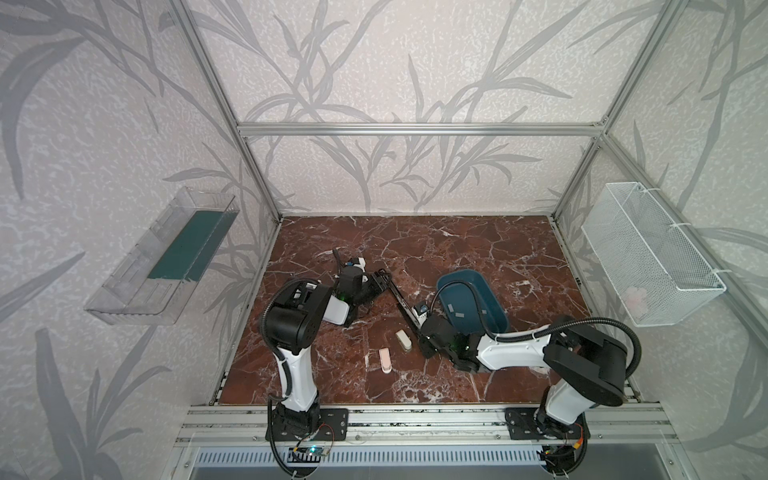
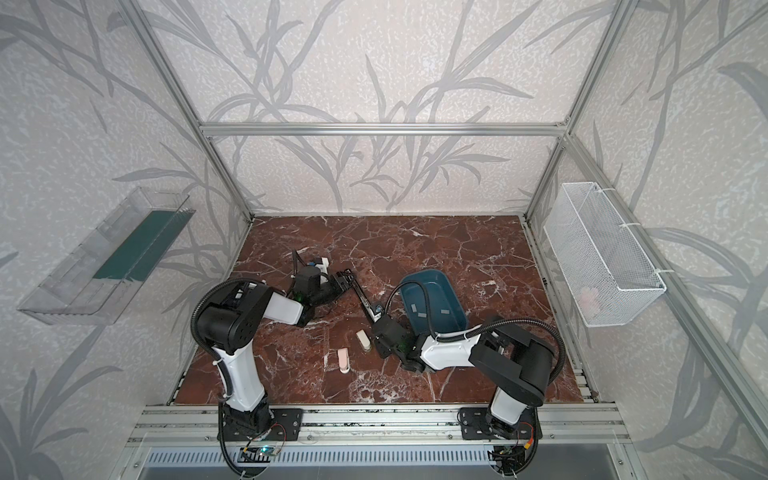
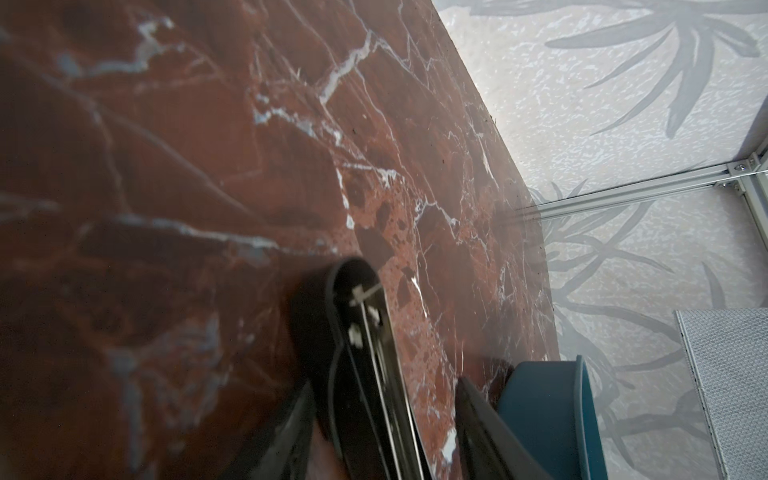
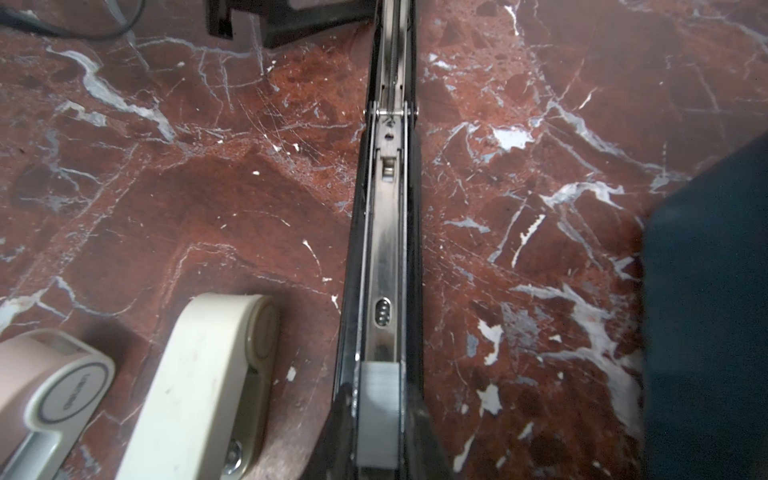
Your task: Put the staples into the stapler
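Pinching grey staples (image 4: 376,405) in the channel of the opened black stapler (image 4: 384,249), right gripper (image 4: 379,419) clenched; left gripper (image 3: 384,384) straddles its other arm, released, gap showing.

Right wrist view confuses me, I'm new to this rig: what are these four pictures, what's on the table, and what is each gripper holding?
Two robot arms with two-fingered grippers work over a marble table. Both top views look down on the whole scene; each wrist view looks out from one arm's wrist toward its gripper. On the table: a black stapler opened out long, a cream stapler, a pink stapler, and a blue tray with spare staple strips. The right gripper is shut on a grey staple strip, which sits in the black stapler's metal channel. The left gripper stands open astride the stapler's other end, not clamped.
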### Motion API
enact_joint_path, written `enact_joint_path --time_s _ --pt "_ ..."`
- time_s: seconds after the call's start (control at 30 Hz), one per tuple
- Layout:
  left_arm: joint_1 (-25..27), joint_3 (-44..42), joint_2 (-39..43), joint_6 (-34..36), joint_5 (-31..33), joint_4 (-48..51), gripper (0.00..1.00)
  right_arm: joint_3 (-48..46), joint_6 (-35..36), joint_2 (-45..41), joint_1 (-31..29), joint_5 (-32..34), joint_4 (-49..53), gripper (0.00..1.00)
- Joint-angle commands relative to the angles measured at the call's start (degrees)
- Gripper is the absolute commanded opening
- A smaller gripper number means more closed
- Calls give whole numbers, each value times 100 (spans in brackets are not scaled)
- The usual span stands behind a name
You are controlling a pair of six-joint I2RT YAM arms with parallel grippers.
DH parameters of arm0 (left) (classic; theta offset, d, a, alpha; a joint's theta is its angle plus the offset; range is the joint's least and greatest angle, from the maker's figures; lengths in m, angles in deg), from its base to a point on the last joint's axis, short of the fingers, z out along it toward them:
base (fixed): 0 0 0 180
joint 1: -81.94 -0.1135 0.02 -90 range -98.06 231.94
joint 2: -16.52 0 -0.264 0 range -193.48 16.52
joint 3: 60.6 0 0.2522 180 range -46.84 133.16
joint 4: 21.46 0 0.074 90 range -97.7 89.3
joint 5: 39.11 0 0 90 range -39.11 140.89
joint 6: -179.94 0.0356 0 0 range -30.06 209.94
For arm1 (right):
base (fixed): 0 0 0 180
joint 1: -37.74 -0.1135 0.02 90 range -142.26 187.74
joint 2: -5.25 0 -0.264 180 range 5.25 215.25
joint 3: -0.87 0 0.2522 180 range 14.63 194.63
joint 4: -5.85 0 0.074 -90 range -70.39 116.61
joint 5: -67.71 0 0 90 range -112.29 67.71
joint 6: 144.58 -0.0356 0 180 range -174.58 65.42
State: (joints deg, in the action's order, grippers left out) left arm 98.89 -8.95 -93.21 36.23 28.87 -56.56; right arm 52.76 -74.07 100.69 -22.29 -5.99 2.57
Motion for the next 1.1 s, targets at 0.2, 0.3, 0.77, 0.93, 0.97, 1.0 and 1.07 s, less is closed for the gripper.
enact_joint_path --time_s 0.2,0.3,0.77,0.93,0.97,1.0,1.07 --pt "336 -124 -442 -811 -171 -526 56 81 13 164 -78 -659 -504 1" --pt "319 -44 -567 -822 -186 -699 56 44 37 151 -76 -852 -603 1" --pt "-59 279 -596 -864 -476 -709 56 -267 189 -3 -110 -843 -885 0" --pt "-112 305 -234 -322 -399 -140 56 -235 246 52 -113 -553 -697 0" --pt "-112 323 -131 -213 -424 -20 56 -230 264 63 -104 -540 -682 0" --pt "-104 341 -32 -111 -447 78 56 -234 301 76 -106 -526 -673 0" --pt "-85 346 166 45 -502 181 56 -250 344 85 -105 -464 -677 0"
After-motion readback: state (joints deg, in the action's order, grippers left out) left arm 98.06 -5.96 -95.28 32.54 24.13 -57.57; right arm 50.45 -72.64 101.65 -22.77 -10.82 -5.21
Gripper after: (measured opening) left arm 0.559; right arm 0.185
